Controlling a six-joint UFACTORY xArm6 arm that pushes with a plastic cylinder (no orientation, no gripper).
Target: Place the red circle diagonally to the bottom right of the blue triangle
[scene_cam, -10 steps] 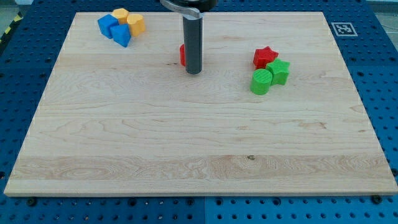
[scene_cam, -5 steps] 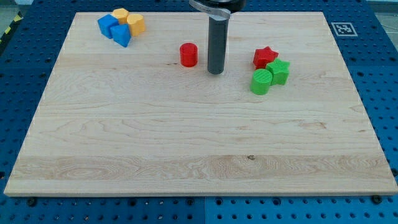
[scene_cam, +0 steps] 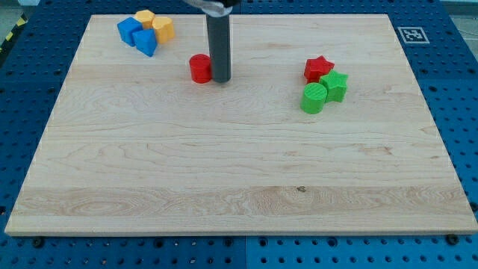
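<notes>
The red circle (scene_cam: 199,68) lies on the wooden board (scene_cam: 239,164) in the upper middle-left. My tip (scene_cam: 219,78) stands right against the circle's right side. The blue triangle (scene_cam: 146,42) lies at the view's top left, up and to the left of the red circle, with a clear gap between them. It sits in a cluster with a blue cube (scene_cam: 129,30) and two orange-yellow blocks (scene_cam: 157,25).
A red star (scene_cam: 318,69) and two green blocks (scene_cam: 324,91) lie grouped at the view's right. A tag marker (scene_cam: 412,33) sits at the board's top right corner.
My tip swung to the right of the red circle, then came back left against it. The red circle has slid left, toward the blue triangle.
</notes>
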